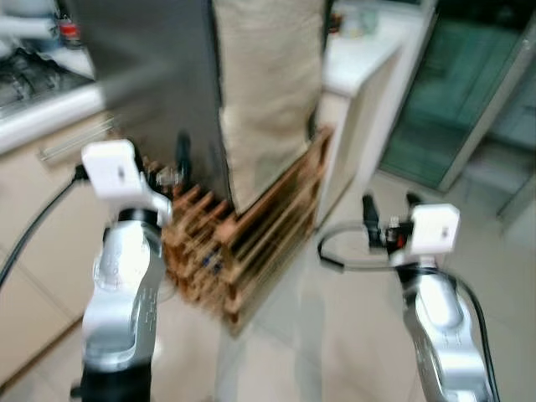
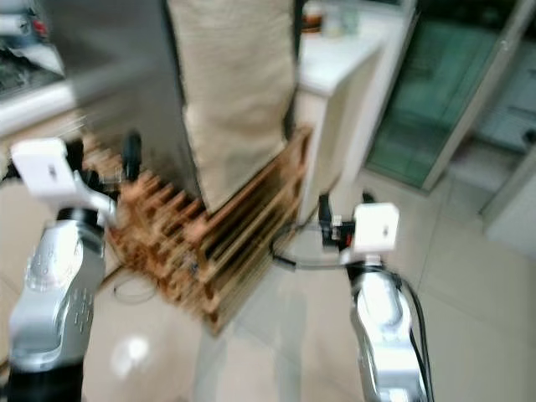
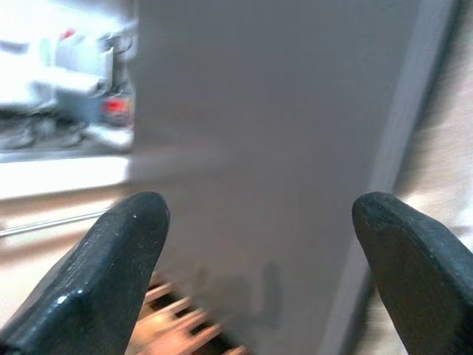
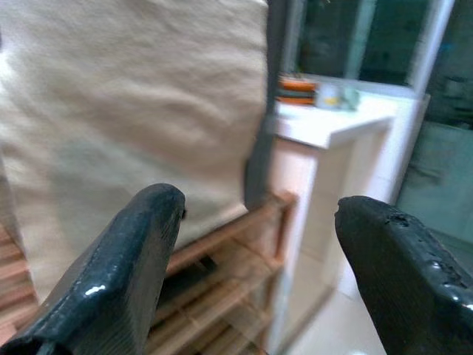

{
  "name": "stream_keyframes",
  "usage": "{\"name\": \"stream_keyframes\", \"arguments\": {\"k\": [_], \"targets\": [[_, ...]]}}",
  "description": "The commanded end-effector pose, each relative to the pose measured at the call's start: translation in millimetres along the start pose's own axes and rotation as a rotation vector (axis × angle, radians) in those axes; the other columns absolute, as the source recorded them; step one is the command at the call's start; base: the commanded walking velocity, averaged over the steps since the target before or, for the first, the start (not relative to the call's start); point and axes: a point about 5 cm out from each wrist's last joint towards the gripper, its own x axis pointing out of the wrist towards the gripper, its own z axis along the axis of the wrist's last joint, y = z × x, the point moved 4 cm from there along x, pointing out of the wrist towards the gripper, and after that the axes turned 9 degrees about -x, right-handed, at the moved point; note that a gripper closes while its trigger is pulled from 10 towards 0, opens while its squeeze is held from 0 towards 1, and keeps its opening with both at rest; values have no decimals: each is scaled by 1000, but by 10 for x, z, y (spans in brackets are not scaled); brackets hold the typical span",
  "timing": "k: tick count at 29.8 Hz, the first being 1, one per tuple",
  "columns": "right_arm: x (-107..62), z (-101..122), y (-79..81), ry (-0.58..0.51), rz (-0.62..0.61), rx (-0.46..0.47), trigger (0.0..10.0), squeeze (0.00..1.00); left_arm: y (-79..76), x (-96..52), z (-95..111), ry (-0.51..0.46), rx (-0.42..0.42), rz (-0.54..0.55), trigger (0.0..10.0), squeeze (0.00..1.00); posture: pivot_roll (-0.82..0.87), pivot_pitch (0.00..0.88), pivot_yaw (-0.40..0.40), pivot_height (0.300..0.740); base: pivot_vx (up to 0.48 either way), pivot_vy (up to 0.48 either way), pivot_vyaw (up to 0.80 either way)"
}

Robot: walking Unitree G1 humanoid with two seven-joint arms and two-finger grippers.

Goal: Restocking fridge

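The fridge [image 1: 142, 75], a tall grey slab, stood straight ahead of my left gripper [image 3: 259, 274], its flat side facing my fingers [image 3: 111, 274], which were spread wide with nothing between them. The whole scene was blurred. A beige cloth [image 1: 268, 92] hung down the fridge's edge, just beyond and to the right of those fingers. Below the cloth and fridge, a slatted wooden rack [image 1: 243, 243] sat on the floor [image 1: 335, 335], close in front of my left fingertips and stretching across toward my right side.

My right gripper [image 4: 251, 274] was held out lower and well apart from the left, its fingers [image 4: 118, 266] also wide and empty, aimed at the cloth and the rack's upper corner. Past them, to the right, a white counter [image 1: 368, 59] carried a few small items too blurred to tell. Further right were dark glass doors [image 1: 469, 100].

To the left of my left fingers ran a pale countertop [image 1: 42, 113] with cabinet fronts beneath, and indistinct kitchen clutter on top.
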Motion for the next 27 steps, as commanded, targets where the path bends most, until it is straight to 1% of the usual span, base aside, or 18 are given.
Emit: {"name": "stream_keyframes", "arguments": {"k": [1,4,5,8,12,13,14,15,16,17,19,20,21,24,26,27], "targets": [[-45,-84,-128,30,-27,-23,10000,0,-157,24,-29,10,-27,-38,10000,0,-92,0,-25,740,480,0,0],[-35,-98,-132,34,-25,-26,10000,0,-180,44,-35,9,-30,-42,10000,0,-96,0,-27,740,480,0,0],[-26,-96,-136,34,-23,-27,10000,0,-219,51,-30,5,-20,-63,10000,0,-96,0,-26,740,480,0,0],[-18,-95,-142,34,-21,-30,10000,0,-242,61,-4,-10,4,-80,10000,0,-98,0,-26,740,480,0,0],[-12,-100,-144,35,-19,-34,10000,0,-231,103,46,-24,39,-81,10000,0,-101,0,-22,740,0,0,0],[-12,-107,-142,37,-18,-34,10000,0,-201,170,106,-38,58,-71,10000,0,-103,0,-20,740,0,0,0],[-12,-107,-142,37,-18,-34,10000,0,-201,170,106,-38,58,-71,10000,0,-103,0,-20,740,0,0,0],[-13,-116,-134,39,-15,-35,10000,0,-156,250,201,-63,66,-52,10000,0,-104,0,-19,740,0,0,0],[-12,-119,-133,39,-14,-35,10000,0,-144,277,234,-70,65,-46,10000,0,-104,0,-19,740,0,0,0],[-12,-119,-133,39,-14,-35,10000,0,-144,277,234,-70,65,-46,10000,0,-104,0,-19,740,0,0,0],[-7,-128,-120,41,-9,-33,10000,0,-182,362,334,-83,86,-71,10000,0,-102,0,-18,740,0,0,0],[-7,-128,-120,41,-9,-33,10000,0,-182,362,334,-83,86,-71,10000,0,-102,0,-18,740,0,0,0],[-4,-136,-106,42,-6,-31,10000,0,-215,415,342,-69,89,-87,10000,0,-101,0,-17,740,0,0,0],[0,-138,-96,43,-3,-29,10000,0,-249,456,298,-42,74,-101,10000,0,-102,0,-15,740,0,0,0],[3,-140,-93,43,-2,-29,10000,0,-273,472,277,-29,43,-116,10000,0,-102,0,-15,740,0,0,0],[6,-140,-95,43,-2,-29,10000,0,-354,461,273,-13,-75,-183,10000,0,-102,0,-15,740,0,0,0]]}}
